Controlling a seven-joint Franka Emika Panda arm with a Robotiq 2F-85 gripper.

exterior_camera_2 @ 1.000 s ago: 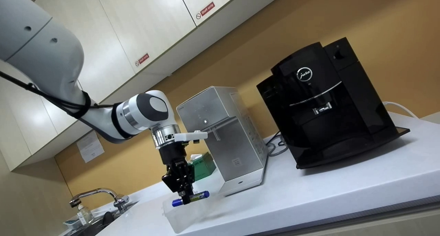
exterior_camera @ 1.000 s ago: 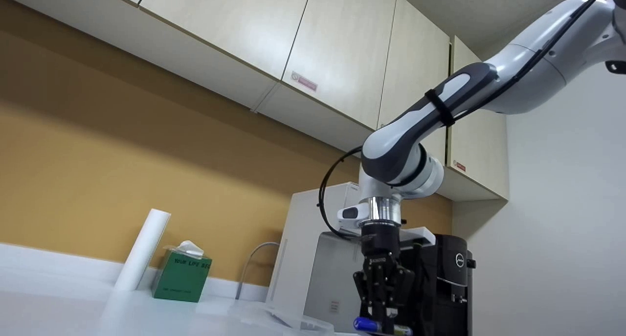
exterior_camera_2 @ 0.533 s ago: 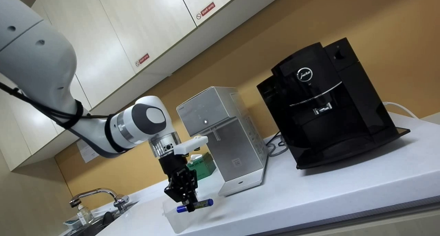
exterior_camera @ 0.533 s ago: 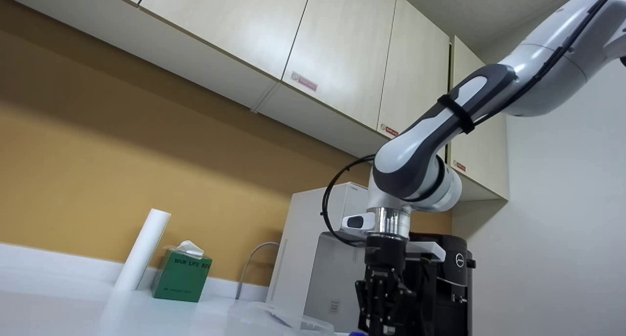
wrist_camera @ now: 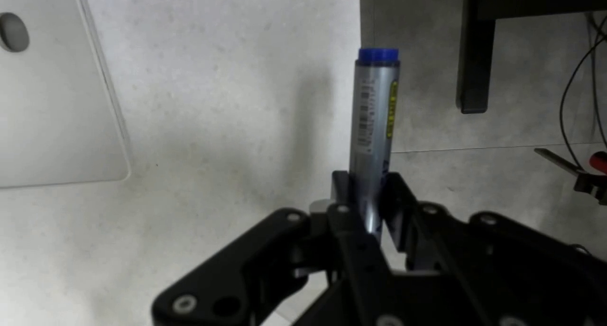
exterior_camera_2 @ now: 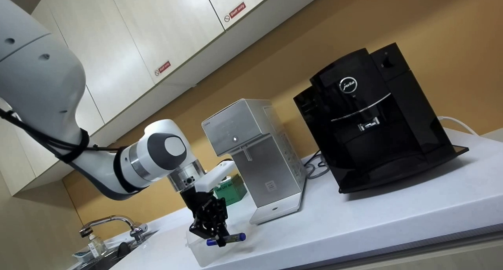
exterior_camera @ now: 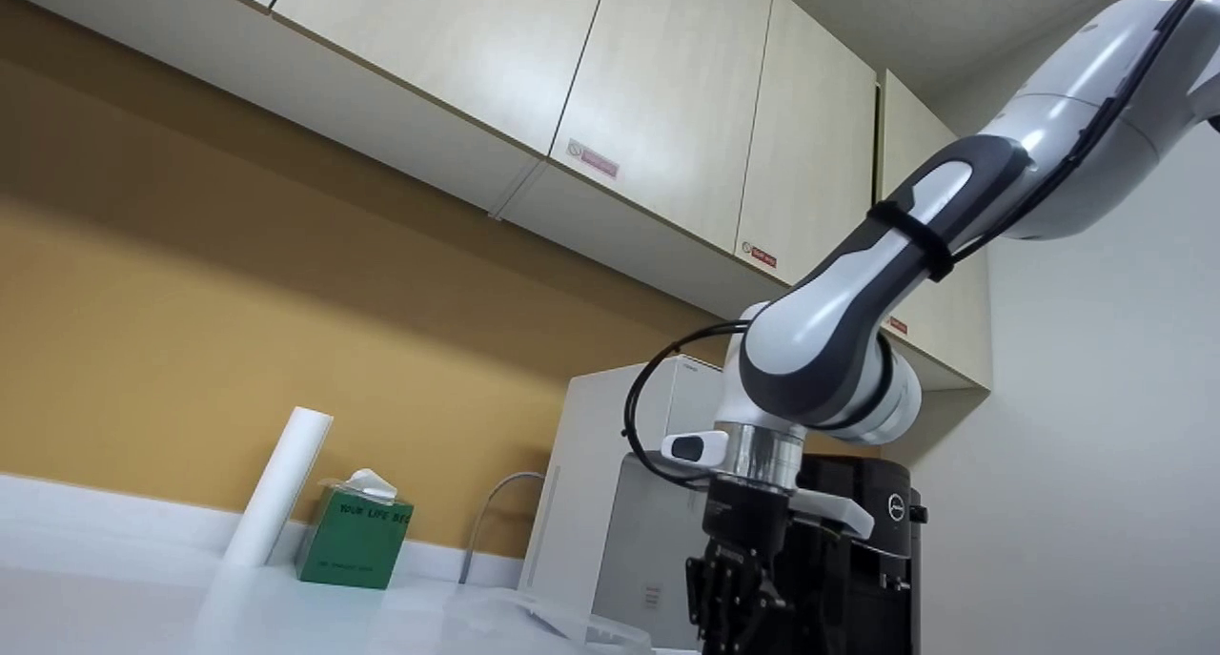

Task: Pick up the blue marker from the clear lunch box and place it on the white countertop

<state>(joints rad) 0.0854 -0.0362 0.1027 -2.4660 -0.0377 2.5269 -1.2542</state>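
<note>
The gripper (wrist_camera: 367, 194) clasps the blue marker (wrist_camera: 374, 112) around its barrel, raised over the white countertop (wrist_camera: 223, 93) near its edge, while in an exterior view the clear lunch box (exterior_camera_2: 205, 256) shows partly behind them, with a grey dispenser (exterior_camera_2: 257, 160), green tissue box (exterior_camera_2: 232, 190) and black coffee machine (exterior_camera_2: 379, 124) standing farther out.

A grey dispenser (exterior_camera_2: 271, 175) with a spout stands before an ochre wall (exterior_camera_2: 444, 61). In both exterior views a black coffee machine (exterior_camera_2: 377, 105) is to the dispenser's right and a green tissue box (exterior_camera: 355, 541) to its left. In an exterior view a white cylinder (exterior_camera: 279, 488) stands farther left of it. A grey cable (exterior_camera_2: 316, 170) lies coiled just beside it; a chrome faucet (exterior_camera_2: 108, 221) and a bottle (exterior_camera_2: 97, 246) are well apart, leftward. Pale cabinets (exterior_camera_2: 173, 18) hang above it.
</note>
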